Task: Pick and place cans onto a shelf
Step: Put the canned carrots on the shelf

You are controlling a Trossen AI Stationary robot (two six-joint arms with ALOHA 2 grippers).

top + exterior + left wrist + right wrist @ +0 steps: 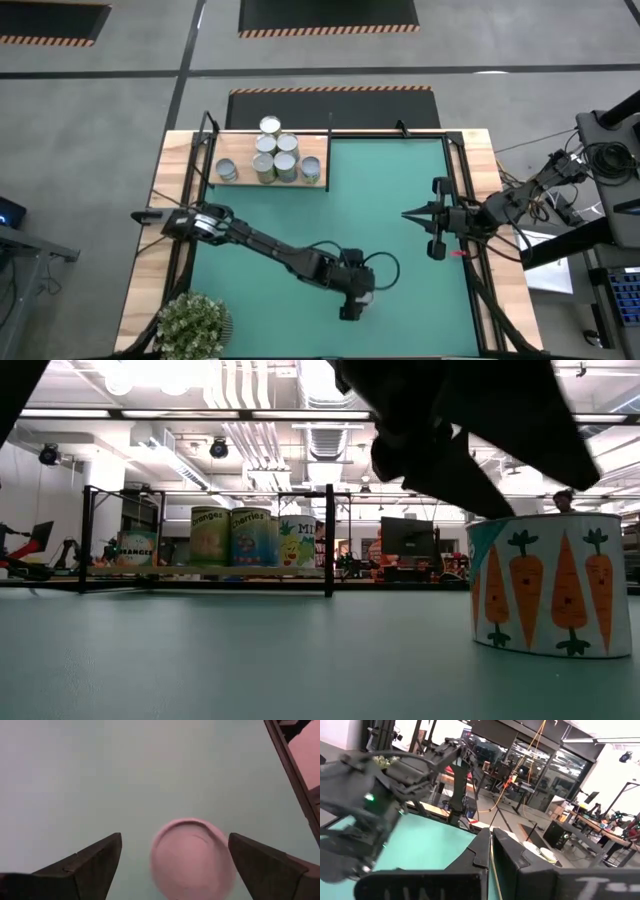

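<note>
While our left gripper [349, 312] hovers over the near middle of the green mat [380, 200], its fingers [95, 862] spread wide, we see the carrot can [192, 857] standing upright directly beneath and between them, its round top facing the wrist camera and its long axis vertical. In our judgement the coming move turns on a straight descent so the fingers straddle the can's sides. Our right gripper [434, 216] waits at the mat's right edge with fingers pressed together, well apart from this can. Seven other cans [270, 158] already sit on the shelf [215, 148] at the far left corner of the worktop [480, 160]. Beyond lies a lit workshop with ceiling ducts.
</note>
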